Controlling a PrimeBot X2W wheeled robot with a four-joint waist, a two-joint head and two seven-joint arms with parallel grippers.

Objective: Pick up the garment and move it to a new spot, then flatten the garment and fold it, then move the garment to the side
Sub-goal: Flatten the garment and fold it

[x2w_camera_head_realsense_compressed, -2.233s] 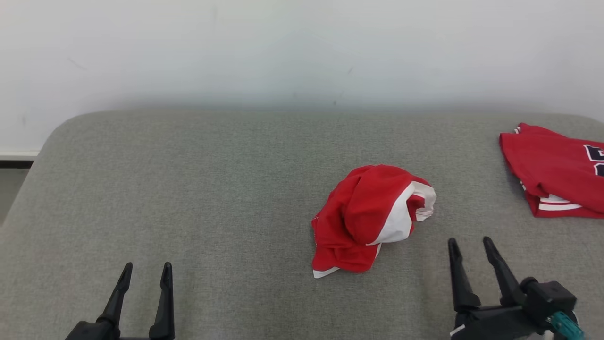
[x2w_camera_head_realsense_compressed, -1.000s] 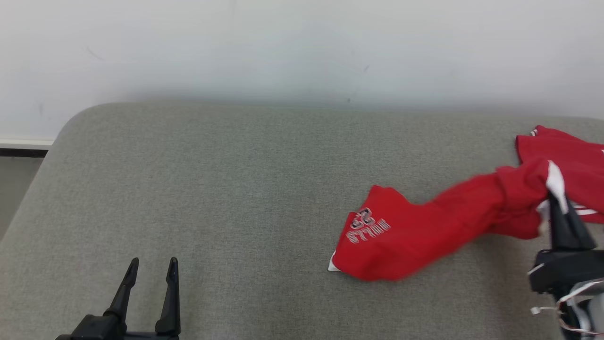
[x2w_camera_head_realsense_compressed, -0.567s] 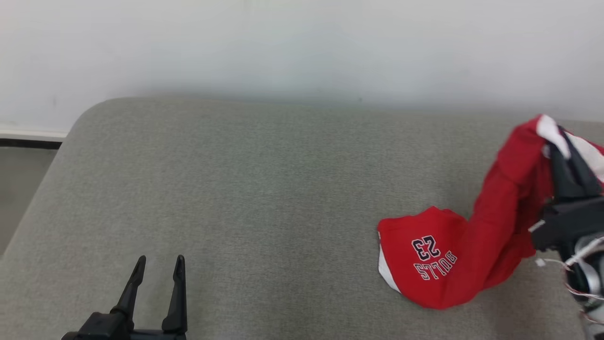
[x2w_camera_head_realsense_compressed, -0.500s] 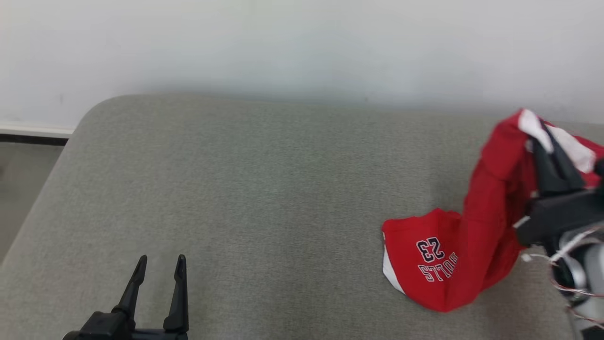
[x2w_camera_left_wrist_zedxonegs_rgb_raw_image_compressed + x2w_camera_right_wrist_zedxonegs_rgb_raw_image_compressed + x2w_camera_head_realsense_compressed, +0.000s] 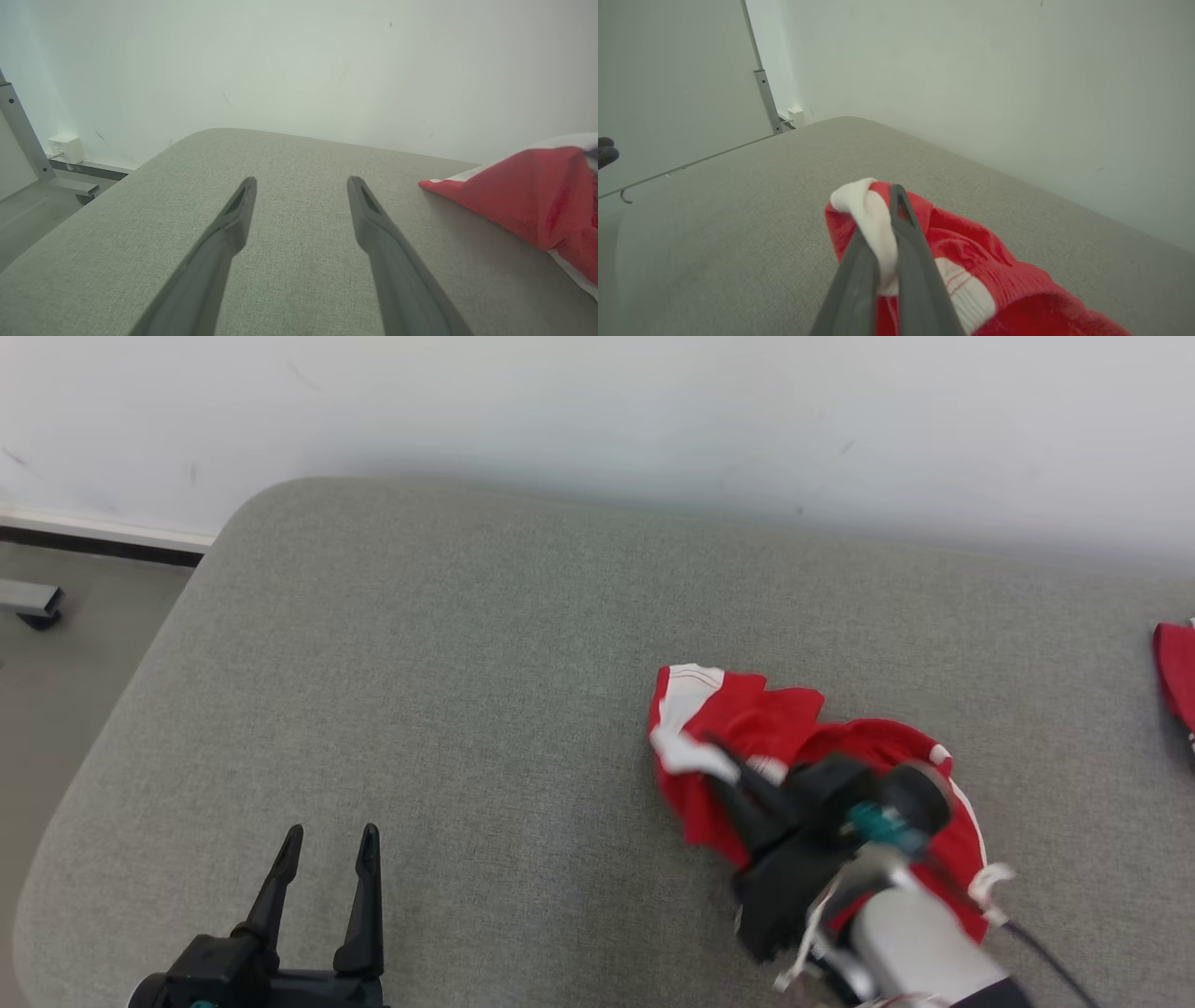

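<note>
The garment (image 5: 756, 728) is red with white trim and lies bunched on the grey padded table (image 5: 448, 653), right of the middle. My right gripper (image 5: 721, 754) is shut on a white edge of it, low over the cloth, with its fingers pointing left and away. In the right wrist view the two fingers (image 5: 906, 233) pinch a white fold of the garment (image 5: 971, 247). My left gripper (image 5: 329, 840) stands open and holds nothing at the lower left, well apart from the cloth. Its wrist view shows the left gripper (image 5: 301, 184) open, with the garment (image 5: 528, 196) at the right.
A second red garment (image 5: 1178, 672) lies at the table's far right edge. The white wall (image 5: 597, 401) runs behind the table. The table's rounded left corner drops to the floor (image 5: 56, 709), where a metal foot (image 5: 33, 602) stands.
My right gripper has swung the garment from the far right leftward over the table, where it lies bunched. The head camera has shifted. My left gripper stays open.
</note>
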